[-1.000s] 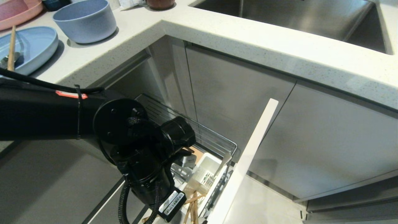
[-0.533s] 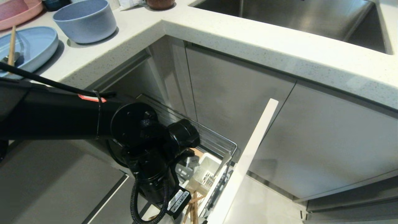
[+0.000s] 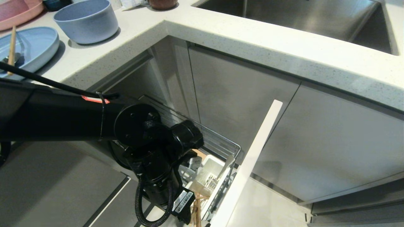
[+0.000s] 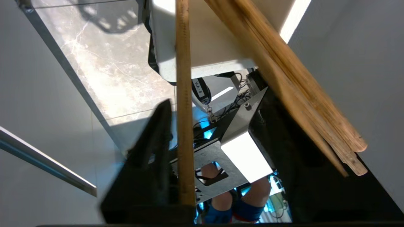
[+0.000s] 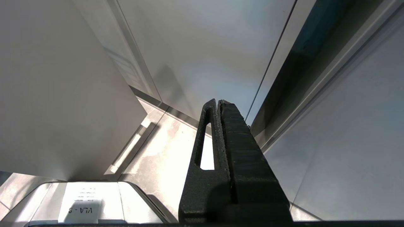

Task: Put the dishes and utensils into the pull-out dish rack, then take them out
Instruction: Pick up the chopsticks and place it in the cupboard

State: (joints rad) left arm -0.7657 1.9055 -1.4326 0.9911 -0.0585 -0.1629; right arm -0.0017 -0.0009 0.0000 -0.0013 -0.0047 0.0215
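My left arm point(image 3: 151, 151) reaches down into the pull-out dish rack point(image 3: 221, 142), and its wrist hides the fingers in the head view. In the left wrist view the left gripper point(image 4: 214, 96) is open, jaws wide apart. One light-wood chopstick point(image 4: 184, 126) runs between them, close along one finger point(image 4: 157, 142). More chopsticks point(image 4: 300, 94) lean across the other finger. Chopstick ends point(image 3: 197, 212) stick out below the wrist, beside the white utensil cup point(image 3: 210, 170). The light-blue plate point(image 3: 34, 44) and bowl point(image 3: 86, 20) sit on the counter; another chopstick point(image 3: 12, 47) and a spoon point(image 3: 8, 60) lie on the plate. My right gripper point(image 5: 217, 102) is shut and parked.
The rack's tall cabinet front point(image 3: 252, 157) stands pulled out to the right of the basket. A pink plate point(image 3: 15, 11) sits at the counter's far left. The steel sink point(image 3: 300, 19) is at the back right. A person's knees point(image 4: 262, 192) show behind my base.
My left arm has shifted a little to the right and lower over the rack. The chopstick ends below the wrist now stand closer together. Counter items have not moved.
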